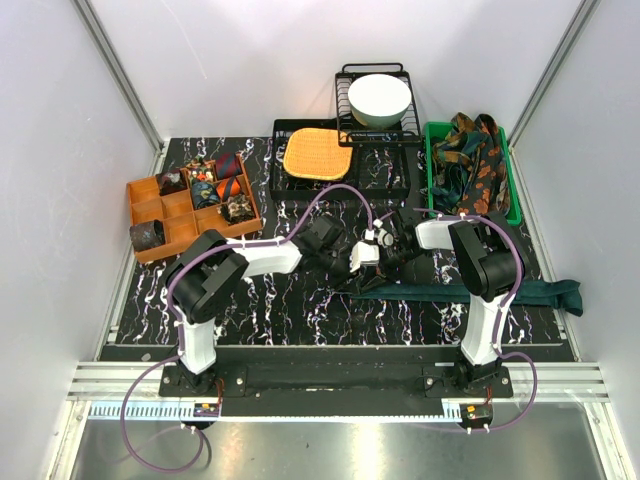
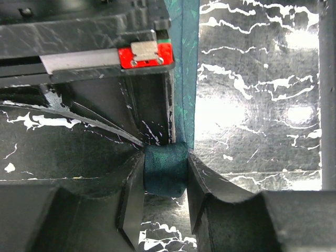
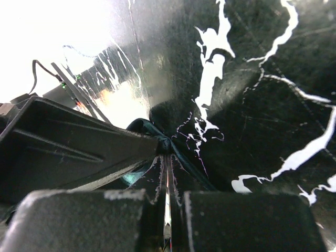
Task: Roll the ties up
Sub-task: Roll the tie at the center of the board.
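Observation:
A plain dark teal tie (image 1: 480, 292) lies flat along the near right of the table. Its left end is wound into a small coil (image 2: 165, 169), and the loose strip (image 2: 185, 68) runs away from that coil. My left gripper (image 1: 365, 256) is shut on the coil, one finger on each flat side (image 2: 165, 176). My right gripper (image 1: 392, 250) meets it from the right. Its jaws are almost closed, pinching the tie fabric (image 3: 178, 144) at their tips (image 3: 169, 153). Patterned ties (image 1: 472, 160) fill a green bin. Rolled ties (image 1: 205, 185) sit in an orange box.
The orange compartment box (image 1: 150, 210) stands at the left, and one rolled tie (image 1: 147, 235) sits at its near left corner. A black tray holds an orange woven mat (image 1: 318, 152). A wire rack behind it holds a white bowl (image 1: 378, 98). The green bin (image 1: 515, 190) is at the back right.

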Controlling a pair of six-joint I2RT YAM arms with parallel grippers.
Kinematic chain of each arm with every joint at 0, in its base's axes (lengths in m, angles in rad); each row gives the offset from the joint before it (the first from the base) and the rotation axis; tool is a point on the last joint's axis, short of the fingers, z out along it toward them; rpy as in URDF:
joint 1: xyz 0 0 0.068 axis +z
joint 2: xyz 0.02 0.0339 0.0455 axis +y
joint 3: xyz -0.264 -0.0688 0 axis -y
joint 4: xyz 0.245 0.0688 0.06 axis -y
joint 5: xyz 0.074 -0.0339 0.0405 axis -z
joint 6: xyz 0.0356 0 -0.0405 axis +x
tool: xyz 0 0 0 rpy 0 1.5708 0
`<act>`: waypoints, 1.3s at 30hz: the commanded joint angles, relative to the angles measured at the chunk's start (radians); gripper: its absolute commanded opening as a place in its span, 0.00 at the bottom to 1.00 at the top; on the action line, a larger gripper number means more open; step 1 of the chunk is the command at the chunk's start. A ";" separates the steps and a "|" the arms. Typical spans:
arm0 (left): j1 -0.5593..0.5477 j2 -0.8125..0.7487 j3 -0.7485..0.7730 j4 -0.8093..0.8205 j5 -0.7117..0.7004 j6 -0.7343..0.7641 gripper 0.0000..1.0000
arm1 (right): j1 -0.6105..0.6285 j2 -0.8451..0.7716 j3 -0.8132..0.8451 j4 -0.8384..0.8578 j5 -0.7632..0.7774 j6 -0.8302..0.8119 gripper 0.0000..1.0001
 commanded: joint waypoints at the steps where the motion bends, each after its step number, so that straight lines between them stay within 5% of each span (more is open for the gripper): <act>1: -0.024 0.064 0.002 -0.108 -0.099 0.088 0.38 | 0.012 0.013 -0.034 0.047 0.121 -0.020 0.00; 5: -0.027 0.083 0.028 -0.199 -0.143 0.136 0.35 | 0.010 -0.014 -0.037 0.057 0.072 -0.002 0.00; 15: -0.028 0.089 0.042 -0.294 -0.179 0.200 0.31 | -0.046 -0.164 -0.047 0.003 -0.026 -0.018 0.28; 22: -0.030 0.098 0.055 -0.315 -0.170 0.209 0.31 | -0.037 -0.179 -0.095 0.129 -0.088 0.034 0.45; 32: -0.028 0.104 0.056 -0.323 -0.166 0.208 0.32 | 0.003 -0.106 -0.086 0.179 -0.068 0.023 0.29; 35: -0.028 0.109 0.059 -0.323 -0.163 0.205 0.32 | 0.010 -0.096 -0.086 0.179 -0.069 0.024 0.32; 39: -0.024 0.103 0.053 -0.326 -0.156 0.216 0.31 | 0.015 -0.099 -0.093 0.196 -0.043 0.034 0.02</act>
